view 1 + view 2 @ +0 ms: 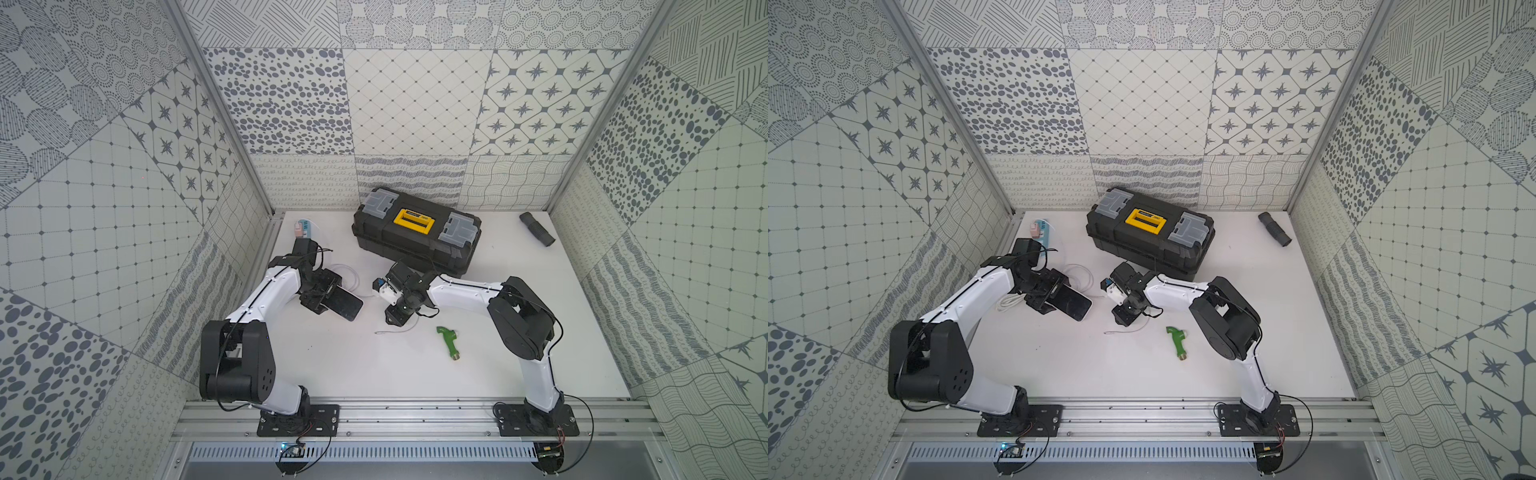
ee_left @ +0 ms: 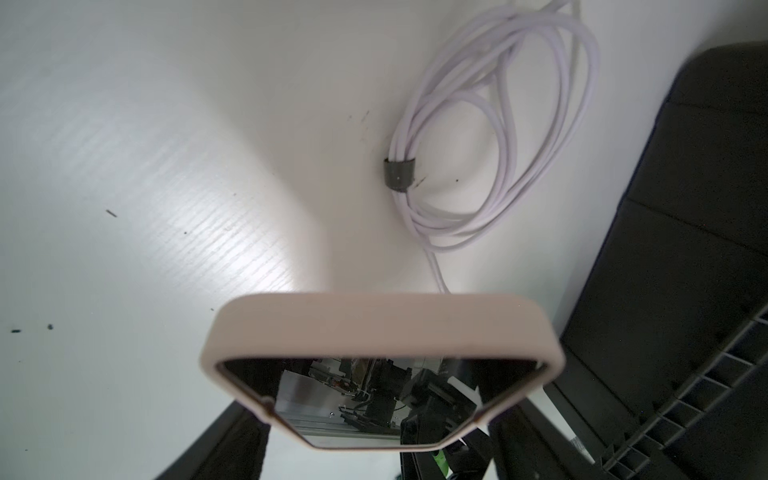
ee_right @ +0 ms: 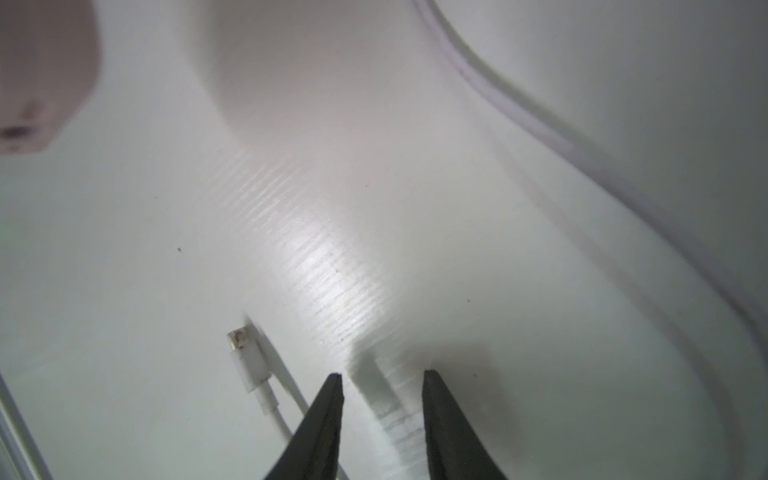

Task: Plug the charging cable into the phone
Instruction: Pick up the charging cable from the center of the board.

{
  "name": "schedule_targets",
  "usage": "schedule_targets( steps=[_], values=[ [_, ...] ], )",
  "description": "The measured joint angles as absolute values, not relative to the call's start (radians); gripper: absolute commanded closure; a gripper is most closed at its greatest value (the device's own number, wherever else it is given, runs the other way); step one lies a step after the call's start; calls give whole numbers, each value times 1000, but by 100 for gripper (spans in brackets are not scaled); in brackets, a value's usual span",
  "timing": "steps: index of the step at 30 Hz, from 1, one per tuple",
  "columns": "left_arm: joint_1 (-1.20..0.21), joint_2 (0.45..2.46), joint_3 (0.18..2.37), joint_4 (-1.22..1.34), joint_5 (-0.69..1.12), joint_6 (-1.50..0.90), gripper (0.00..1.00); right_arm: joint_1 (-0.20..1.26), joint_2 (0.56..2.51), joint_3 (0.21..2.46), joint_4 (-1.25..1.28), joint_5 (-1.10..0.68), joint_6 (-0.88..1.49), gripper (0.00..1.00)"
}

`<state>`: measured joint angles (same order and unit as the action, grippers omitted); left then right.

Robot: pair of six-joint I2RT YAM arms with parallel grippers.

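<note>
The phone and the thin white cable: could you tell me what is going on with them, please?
The left tool grips the phone. The right tool is open and empty; the charging cable lies loose on the table, its plug beside the tool's fingers. Nothing is plugged in yet.

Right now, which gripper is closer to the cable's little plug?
Right. The right gripper is open just beside the plug on the table; the left gripper is farther off, holding the phone.
</note>
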<state>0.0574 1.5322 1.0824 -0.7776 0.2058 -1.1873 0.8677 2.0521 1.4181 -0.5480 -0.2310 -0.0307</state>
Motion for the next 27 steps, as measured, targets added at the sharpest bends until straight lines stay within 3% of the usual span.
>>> schedule_targets(
  steps=[13, 27],
  values=[
    [84, 1498, 1045, -775, 213, -1153, 100, 962, 1877, 1327, -580, -175, -208, 54],
    [104, 1436, 976, -777, 238, -1127, 100, 1053, 2010, 1380, -590, -57, -264, 63]
  ],
)
